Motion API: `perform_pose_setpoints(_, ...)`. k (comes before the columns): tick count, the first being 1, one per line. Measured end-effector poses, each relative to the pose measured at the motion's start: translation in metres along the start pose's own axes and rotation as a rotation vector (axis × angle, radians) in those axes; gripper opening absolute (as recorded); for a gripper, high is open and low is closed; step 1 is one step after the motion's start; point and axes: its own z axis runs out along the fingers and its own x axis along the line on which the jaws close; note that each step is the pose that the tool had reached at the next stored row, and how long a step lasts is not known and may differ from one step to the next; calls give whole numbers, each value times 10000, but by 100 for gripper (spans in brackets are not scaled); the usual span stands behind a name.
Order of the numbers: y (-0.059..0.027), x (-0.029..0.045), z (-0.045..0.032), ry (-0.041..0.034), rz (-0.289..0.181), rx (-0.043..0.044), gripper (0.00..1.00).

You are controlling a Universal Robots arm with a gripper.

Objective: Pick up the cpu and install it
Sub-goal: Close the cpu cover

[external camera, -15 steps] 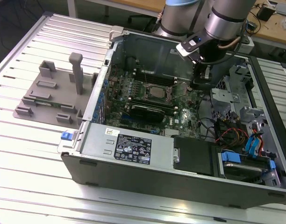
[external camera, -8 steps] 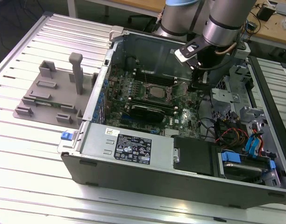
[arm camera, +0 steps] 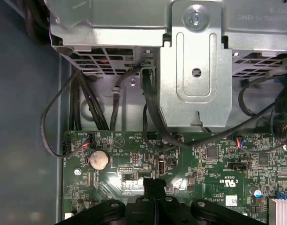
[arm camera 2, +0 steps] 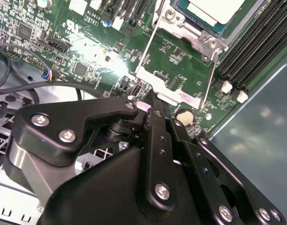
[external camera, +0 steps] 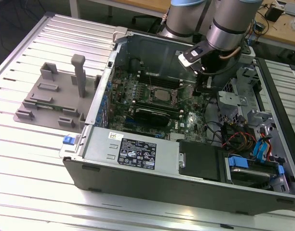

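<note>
**Power supply box in front; cpu lies to the exterior view's left of a closed gripper**

Nearest the exterior camera stands the labelled power supply box, just behind the front wall of the open computer case.

At the exterior view's left, outside the case, a grey fixture tray rests on the slatted table.

Moving right, the cpu lies flat at the socket in the middle of the motherboard, silver top up. It is square, so it has no long axis to align with.

In the second wrist view a hinged metal socket frame sits between the cpu and the fingertips. It appears to be swung open, though the angle leaves this uncertain.

Further right, the gripper hangs inside the case over the board's edge, close to a coin cell. It is near the cpu but clearly apart from it. In the first wrist view its fingers are pressed together with nothing between them.

Judgement: the cpu rests at the socket, not in the tool, and the single arm stands on its right-hand side in the exterior view.

At the far right are a sheet-metal cage and bundled cables.
</note>
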Motion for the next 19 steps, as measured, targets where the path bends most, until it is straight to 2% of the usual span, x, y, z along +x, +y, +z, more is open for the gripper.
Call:
perform_pose_setpoints(1, -24, 1, -1, 1, 1, -29, 11)
perform_pose_setpoints(5, -30, 1, -1, 1, 1, -38, 11)
perform_pose_setpoints(10, -126, 41, -6, 1, 2, -38, 11)
perform_pose_setpoints(18, -409, 146, -21, 0, 2, -41, 11)
perform_pose_setpoints(19, -423, 150, -22, 0, 3, -40, 11)
